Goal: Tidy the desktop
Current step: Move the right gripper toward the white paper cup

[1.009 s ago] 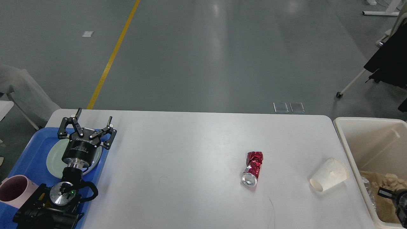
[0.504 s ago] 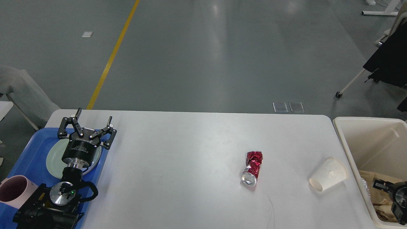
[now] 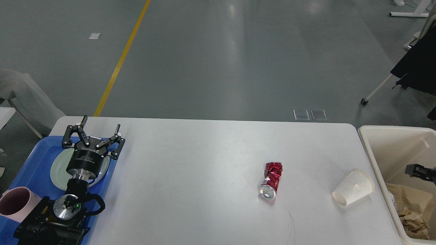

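Two pieces of litter lie on the large white rectangular table [image 3: 204, 163]: a crushed red aluminium can [image 3: 271, 179] right of centre, on its side, and a white paper cup [image 3: 354, 191] tipped over near the right edge, well apart from the can. Just beside that edge stands the cream plastic bin [image 3: 391, 149], holding crumpled brown paper [image 3: 412, 207]. At the left edge sits a blue plastic tray [image 3: 30, 163] carrying a pale green plate [image 3: 56, 172] and a pink mug [image 3: 15, 204]. The left gripper [image 3: 99, 127] hangs over the tray with its jaws spread and empty. The right gripper [image 3: 417, 169] appears only as a dark part over the bin, cut off by the frame edge; whether its jaws are spread or pressed together cannot be determined. Judged step: collect the cup for the bin. Approach from above, close across the cup wall near its rim, and squeeze gently, since thin paper likely buckles. The bin's near and right walls are out of frame.
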Robot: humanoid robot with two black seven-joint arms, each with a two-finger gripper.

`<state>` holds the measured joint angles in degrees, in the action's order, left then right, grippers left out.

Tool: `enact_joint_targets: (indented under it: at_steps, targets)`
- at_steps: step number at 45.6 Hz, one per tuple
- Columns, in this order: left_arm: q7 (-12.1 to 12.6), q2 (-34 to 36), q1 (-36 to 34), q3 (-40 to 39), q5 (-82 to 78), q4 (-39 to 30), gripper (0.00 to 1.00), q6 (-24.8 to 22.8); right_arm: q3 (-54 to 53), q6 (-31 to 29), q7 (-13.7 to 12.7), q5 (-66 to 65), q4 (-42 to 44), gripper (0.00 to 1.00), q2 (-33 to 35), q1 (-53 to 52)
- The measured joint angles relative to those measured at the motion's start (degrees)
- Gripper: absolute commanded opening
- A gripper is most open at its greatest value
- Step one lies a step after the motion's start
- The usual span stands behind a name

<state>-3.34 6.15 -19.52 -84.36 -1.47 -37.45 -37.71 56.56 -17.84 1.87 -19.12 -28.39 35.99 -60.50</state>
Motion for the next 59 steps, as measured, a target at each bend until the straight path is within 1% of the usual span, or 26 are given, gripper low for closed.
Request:
enact_joint_targets:
  at_steps: [5,10,11,15,21,24,25,27,33,42,48,54,59]
  targets:
    - [0.00,0.00,0.00,0.00,0.00,0.00,0.96,0.00,7.73,-5.16,-0.08,-1.14,-9.16,1.00,0.22,-11.27]
    - [0.00,0.00,0.00,0.00,0.00,0.00,0.96,0.00,15.00,-10.88,-0.12,-1.28,-19.31,1.00,-1.29,-24.06]
    - [0.00,0.00,0.00,0.00,0.00,0.00,0.96,0.00,17.62,-13.29,-0.11,-1.25,-23.52,1.00,-2.70,-29.95]
    - [-0.01,0.03,0.00,-0.01,0.01,0.02,0.96,0.00,21.36,-16.80,-0.13,-1.11,-29.19,1.00,-5.92,-38.44]
    - [0.00,0.01,0.00,0.02,0.01,0.06,0.96,0.02,24.18,-22.44,-0.09,-0.80,-36.35,1.00,-12.15,-49.02]
    - [0.00,0.03,0.01,0.05,0.00,0.09,0.96,0.07,24.45,-24.72,-0.10,-0.62,-39.74,1.00,-14.20,-53.43]
    - [0.00,0.06,0.06,0.05,0.00,0.10,0.96,0.08,24.54,-25.99,-0.09,-0.45,-42.75,1.00,-15.85,-56.72]
    - [0.00,0.06,0.07,0.05,0.00,0.10,0.96,0.09,24.57,-26.73,-0.10,-0.28,-45.08,1.00,-17.49,-59.38]
    - [-0.01,0.09,0.09,0.06,0.01,0.10,0.96,0.09,23.39,-28.17,-0.11,1.36,-51.49,1.00,-20.98,-66.24]
    - [-0.09,0.10,0.10,0.06,0.01,0.10,0.96,0.09,18.48,-27.41,-0.20,3.87,-59.49,1.00,-21.43,-73.16]
    - [-0.09,0.10,0.10,0.02,0.02,0.10,0.96,0.09,17.96,-23.79,-0.30,6.36,-60.38,1.00,-21.27,-74.01]
    - [-0.09,0.07,0.10,0.00,0.04,0.10,0.96,0.09,20.29,-19.97,-0.45,7.31,-60.55,1.00,-21.13,-73.39]
    - [-0.08,0.03,0.10,0.00,0.04,0.10,0.96,0.09,22.55,-18.96,-0.47,10.86,-60.64,1.00,-20.85,-72.26]
